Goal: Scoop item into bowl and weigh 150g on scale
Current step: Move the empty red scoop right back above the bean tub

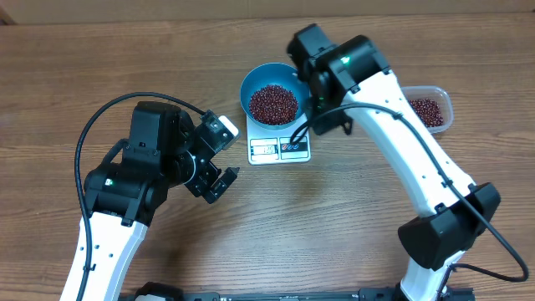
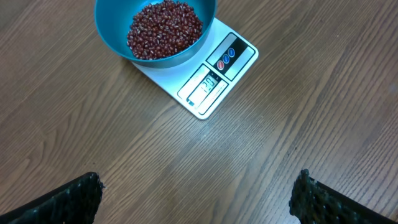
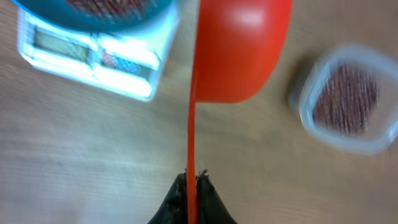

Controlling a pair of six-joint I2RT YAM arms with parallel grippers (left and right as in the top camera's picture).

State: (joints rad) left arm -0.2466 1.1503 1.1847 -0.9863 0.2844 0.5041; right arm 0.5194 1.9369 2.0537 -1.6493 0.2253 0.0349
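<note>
The blue bowl (image 1: 248,88) stands on the white scale (image 1: 280,150) and holds a heap of dark red-brown beans (image 1: 273,103). My right gripper (image 3: 194,177) is shut on the thin handle of a red scoop (image 3: 239,50), whose cup hangs just right of the bowl (image 3: 93,22) and the scale (image 3: 93,59), between them and the tub. In the overhead view the right arm covers that gripper and the scoop. My left gripper (image 2: 198,186) is open and holds nothing. It hovers over bare wood in front and left of the scale (image 2: 217,78), facing the bowl (image 2: 112,37) of beans (image 2: 165,28).
A clear plastic tub (image 1: 428,109) with more beans sits to the right of the scale, and it also shows in the right wrist view as a blurred tub (image 3: 348,99). The right arm reaches from the front right across the table to the bowl.
</note>
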